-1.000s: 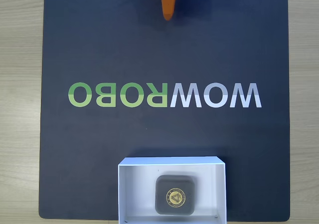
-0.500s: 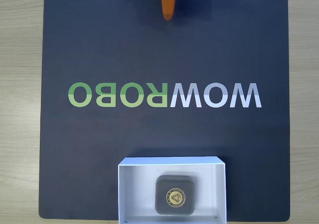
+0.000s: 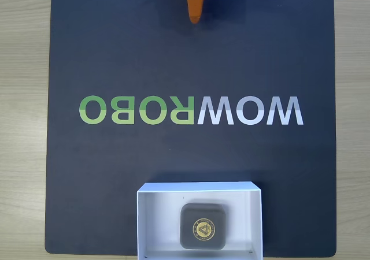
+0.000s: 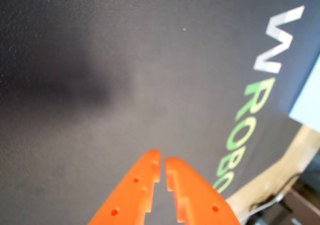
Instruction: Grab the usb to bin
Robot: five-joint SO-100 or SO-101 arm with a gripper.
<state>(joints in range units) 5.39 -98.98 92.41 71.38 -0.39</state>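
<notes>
Dark mat (image 3: 191, 69) with WOWROBO lettering covers the wooden table (image 3: 23, 127) in the fixed view; the usb (image 3: 203, 226) lies flat inside the bin (image 3: 156, 214) at the bottom edge, well apart from the orange gripper (image 3: 195, 18) up top. Wrist view: the gripper (image 4: 162, 164) hangs above bare mat, its fingers nearly touching, empty.

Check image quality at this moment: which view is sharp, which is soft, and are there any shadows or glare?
Fixed view: evenly lit and sharp; the usb emblem and the mat lettering read clearly, with no glare on the white bin. Wrist view: soft focus throughout, lettering edges fuzzy, the orange hand blurred at the bottom edge, and a broad diffuse shadow darkens the mat's left side.
</notes>
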